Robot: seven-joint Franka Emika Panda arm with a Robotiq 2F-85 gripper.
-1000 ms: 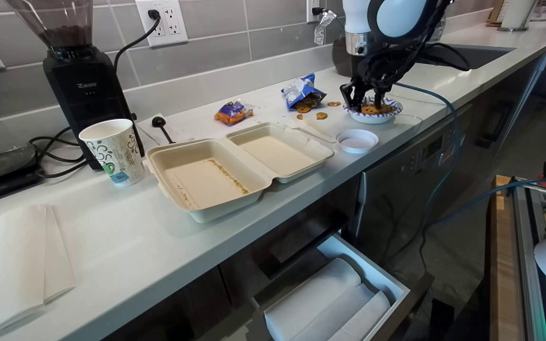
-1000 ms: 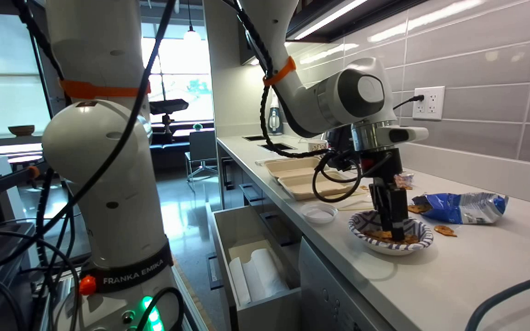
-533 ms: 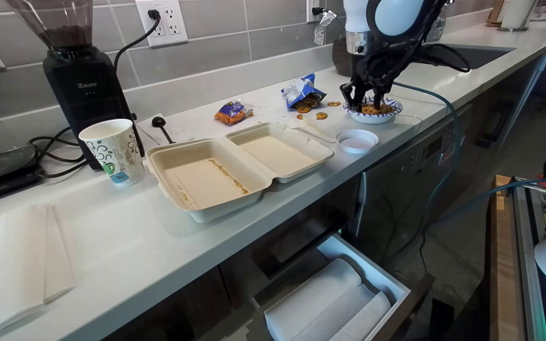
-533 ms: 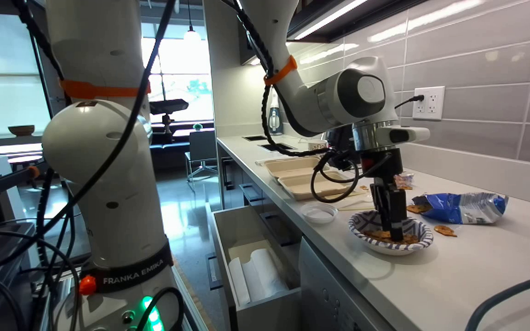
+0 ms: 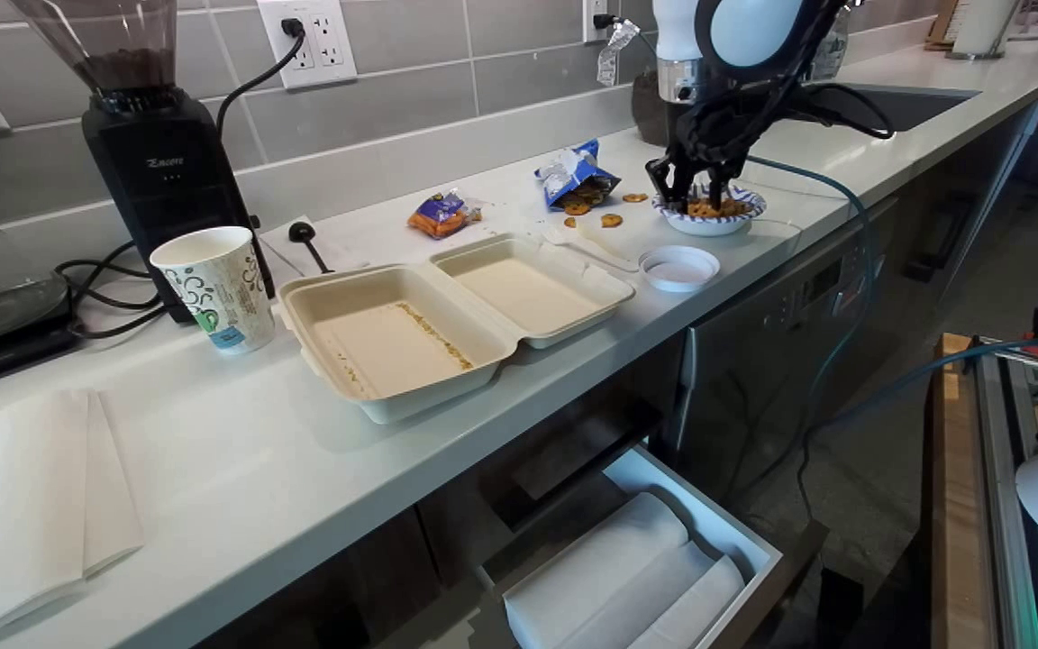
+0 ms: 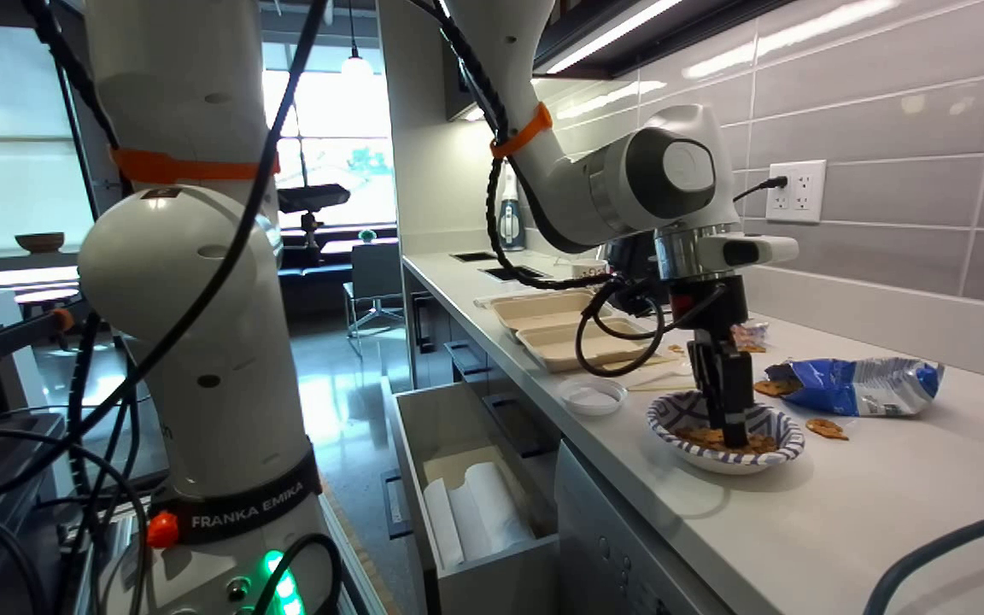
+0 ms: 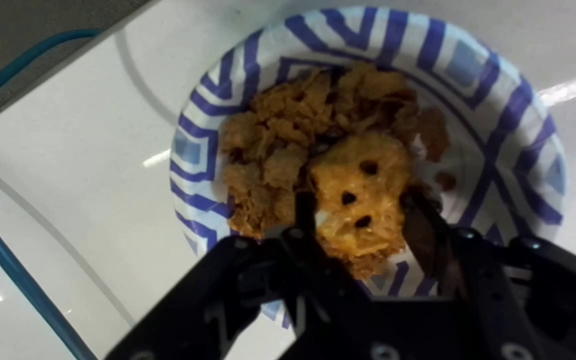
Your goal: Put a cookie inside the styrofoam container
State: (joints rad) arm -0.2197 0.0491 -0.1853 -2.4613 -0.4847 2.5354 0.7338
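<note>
Barely anything budged just now: our gripper (image 7: 358, 202) stayed put, fingers (image 7: 424, 237) parted, one each side of the cookie (image 7: 368, 180) in the bowl (image 7: 508, 110). Pinched? We couldn't tell. Either way, the styrofoam container (image 5: 472, 305) was still waiting.

We see, in an exterior view, the cup (image 5: 217, 293) left and the bowl (image 5: 708, 224) right of the container (image 5: 474, 305) on the worktop (image 5: 231, 442), the grinder (image 5: 159, 189) behind the cup. The cookie (image 7: 360, 187) lies in the bowl, between the end effector's (image 7: 358, 201) fingers (image 7: 422, 230).
</note>
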